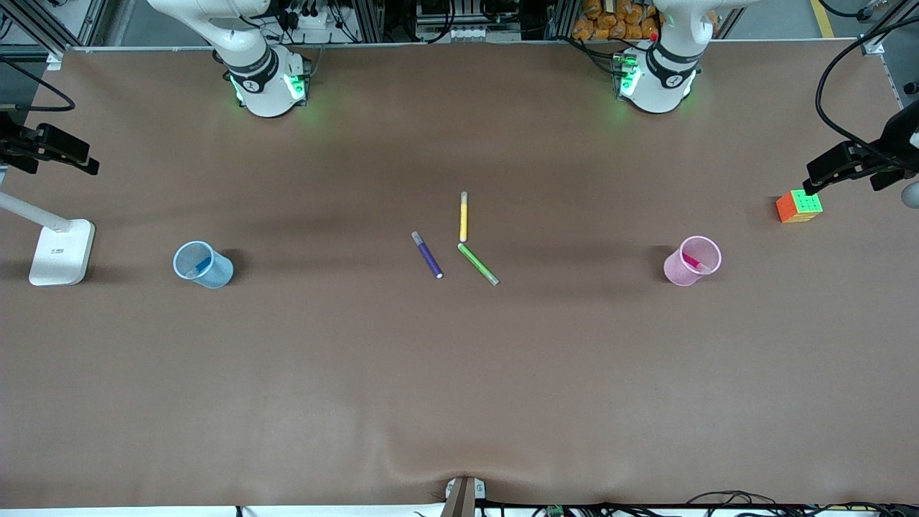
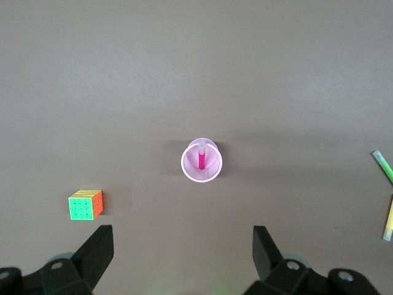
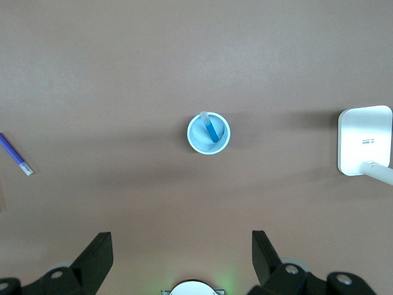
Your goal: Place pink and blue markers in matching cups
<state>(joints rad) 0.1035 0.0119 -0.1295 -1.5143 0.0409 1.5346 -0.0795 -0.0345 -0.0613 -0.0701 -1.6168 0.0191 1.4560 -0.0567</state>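
Green pen (image 1: 478, 263): lies flat mid-table, nearest the front camera of the three loose pens; not part of the task.
Purple pen (image 1: 427, 254): just beside the green one, toward the right arm's end; also spare.
Yellow pen (image 1: 463, 216): a little farther from the front camera, its lower end close to the green pen's tip.
Blue cup (image 1: 202, 264): stands upright toward the right arm's end of the table, with the blue marker (image 1: 203, 263) leaning inside it.
Pink cup (image 1: 692, 261): stands upright toward the left arm's end, with the pink marker (image 1: 692, 261) leaning inside it.
Cube (image 1: 798, 206): colourful puzzle cube, farther from the front camera than the pink cup, well apart from it.
Lamp base (image 1: 62, 251): white, at the right arm's end, near the blue cup but not touching.
Left gripper (image 2: 183, 255): high over the pink cup, fingers spread wide, holding nothing; the pink marker sits in the cup straight beneath it.
Right gripper (image 3: 182, 258): high over the blue cup, fingers spread wide and empty; the blue marker sits in the cup beneath it.
Task state: both markers appear to be in matching cups, so the job looks finished.
Risk: each marker leans on a light cup's rim; a descending arm could tip the cup and spill its marker.
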